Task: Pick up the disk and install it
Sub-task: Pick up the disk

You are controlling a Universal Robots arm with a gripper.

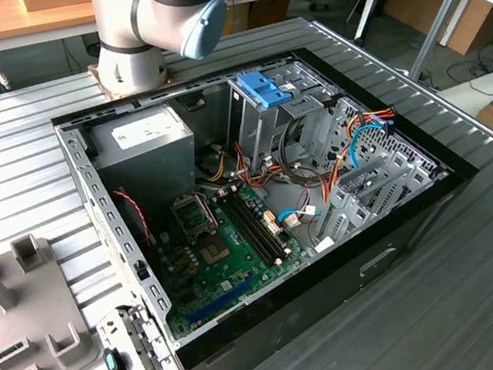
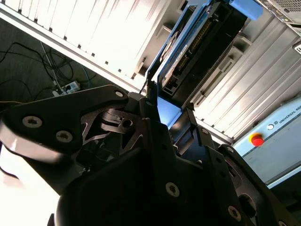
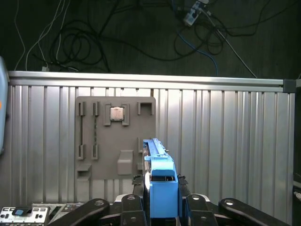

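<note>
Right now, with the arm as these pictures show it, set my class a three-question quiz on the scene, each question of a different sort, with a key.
1. True or false: the gripper is shut on the disk.
2. Multiple choice: in the first wrist view, the grey fixture plate lies on: A) the ribbed metal table; B) a wooden shelf; C) a cardboard box.
3. Short answer: what colour is the plastic framing the disk?

Key: 1 true; 2 A; 3 blue.
</note>
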